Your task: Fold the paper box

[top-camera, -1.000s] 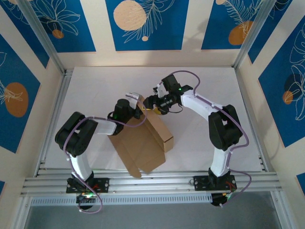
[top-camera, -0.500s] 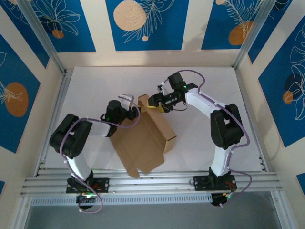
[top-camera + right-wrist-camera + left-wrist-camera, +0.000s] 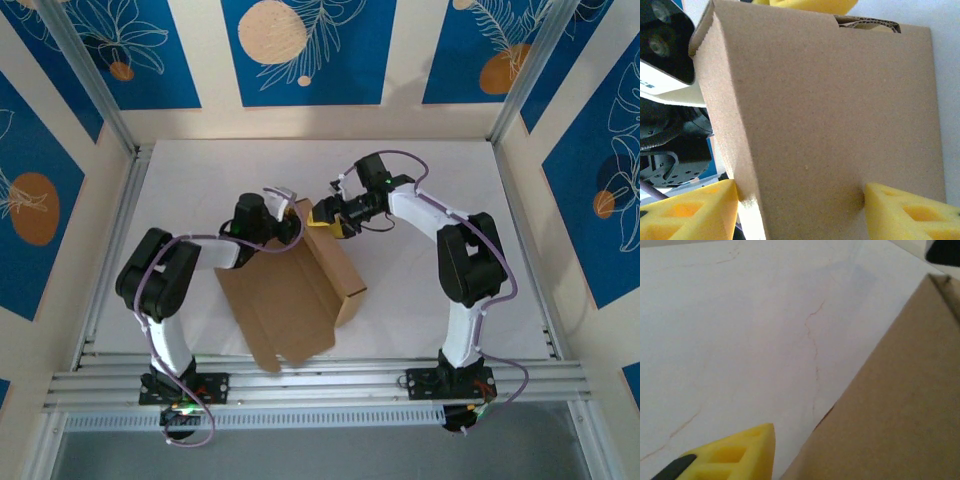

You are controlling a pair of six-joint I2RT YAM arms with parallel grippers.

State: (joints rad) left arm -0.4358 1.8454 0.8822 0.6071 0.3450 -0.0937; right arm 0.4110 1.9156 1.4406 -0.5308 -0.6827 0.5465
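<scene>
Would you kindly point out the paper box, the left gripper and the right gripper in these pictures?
paper box (image 3: 285, 300): top external view, on its flat open panel.
left gripper (image 3: 288, 215): top external view, at its tip beside the box's far corner.
right gripper (image 3: 800, 210): right wrist view, midway between its fingertips.

I can pass over bare white tabletop (image 3: 200, 170) far left and far right; the brown cardboard box (image 3: 280, 300) blocks the middle, raised wall on its right.
</scene>
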